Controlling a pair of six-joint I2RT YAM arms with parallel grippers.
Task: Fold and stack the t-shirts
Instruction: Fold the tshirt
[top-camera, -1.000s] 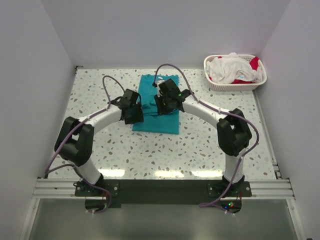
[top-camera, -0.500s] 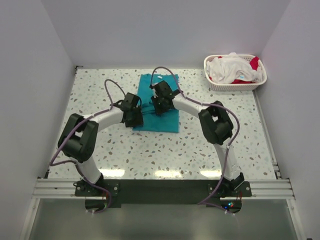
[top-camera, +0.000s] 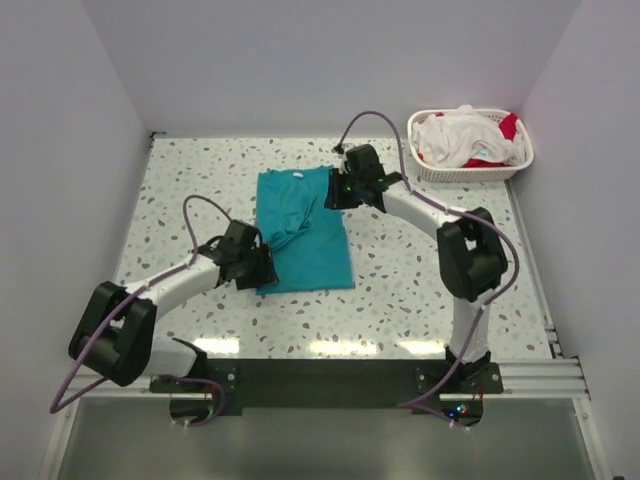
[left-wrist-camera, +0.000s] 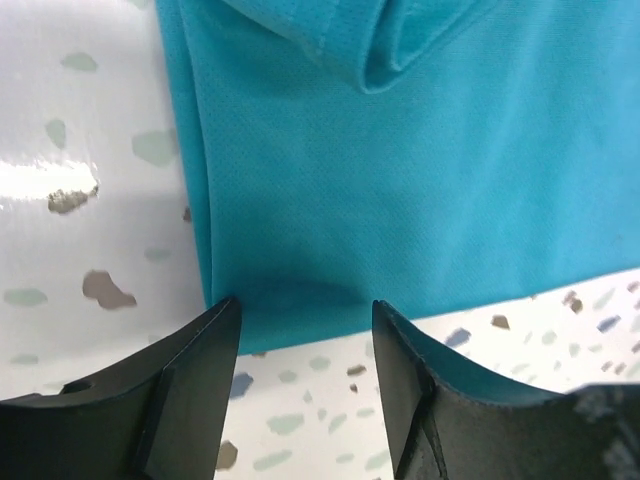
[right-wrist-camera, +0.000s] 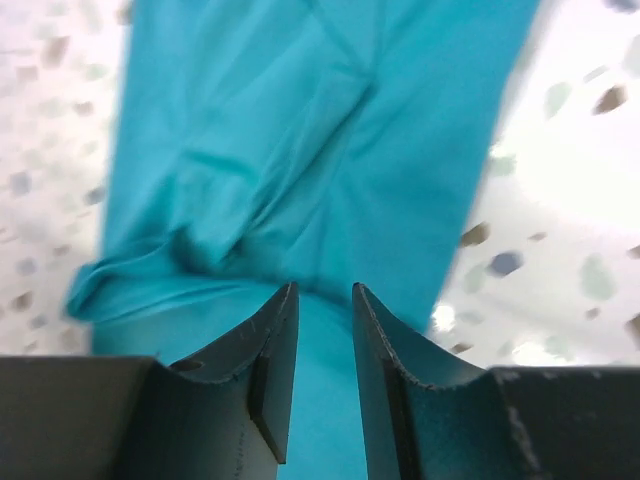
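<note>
Your plain teal round-neck fabric t-shirt (top-camera: 305, 235) lies partly folded on the white speckled terrazzo tabletop (top-camera: 420, 285). It's mid-table, collar end away from the arm bases, with a loose bunched fold near its left middle. Your left gripper (left-wrist-camera: 305, 310) sits low at the shirt's near-left corner. Its jaws are spread apart with nothing pinched, and the corner's hem lies flat on the table right between them, with the left jaw at the shirt's side edge. Your right gripper (right-wrist-camera: 324, 292) is over the shirt's far-right edge, near the collar end. Its jaws leave only a narrow gap, and teal cloth shows in and beyond that gap. The view is blurred, but the cloth is free, not pinched. The two grippers are well apart, at opposite corners of the shirt. The white and red fabric t-shirts (top-camera: 462, 135) are heaped in the white lattice plastic basket (top-camera: 455, 172) at the far-right table corner, well apart from the teal one.
</note>
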